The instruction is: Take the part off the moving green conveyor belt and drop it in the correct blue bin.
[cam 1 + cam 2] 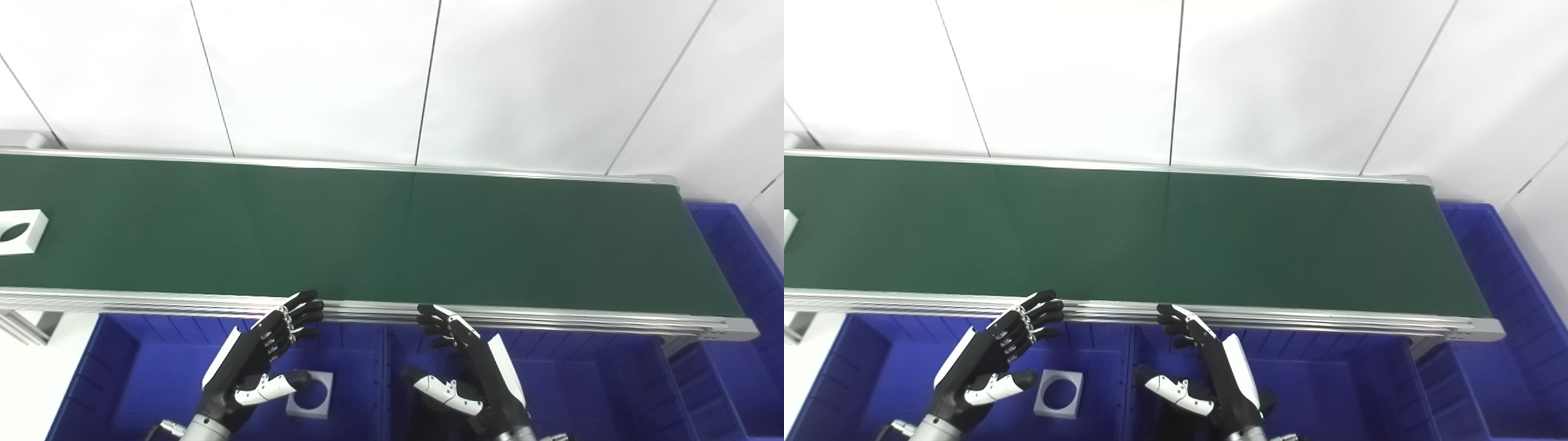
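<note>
both hands open, part at belt's far left

left eye view: white part (19,231) lies on green belt (392,239), far left. left hand (260,361) and right hand (468,367) empty, fingers spread over blue bins (551,392).
right eye view: second white part (1059,393) in left bin (857,367).

a factory-style sorting cell: green conveyor belt (392,233), blue bins (551,392), white panel walls (318,73).

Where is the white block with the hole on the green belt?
The white block lies at the far left end of the green belt, away from both hands.
</note>
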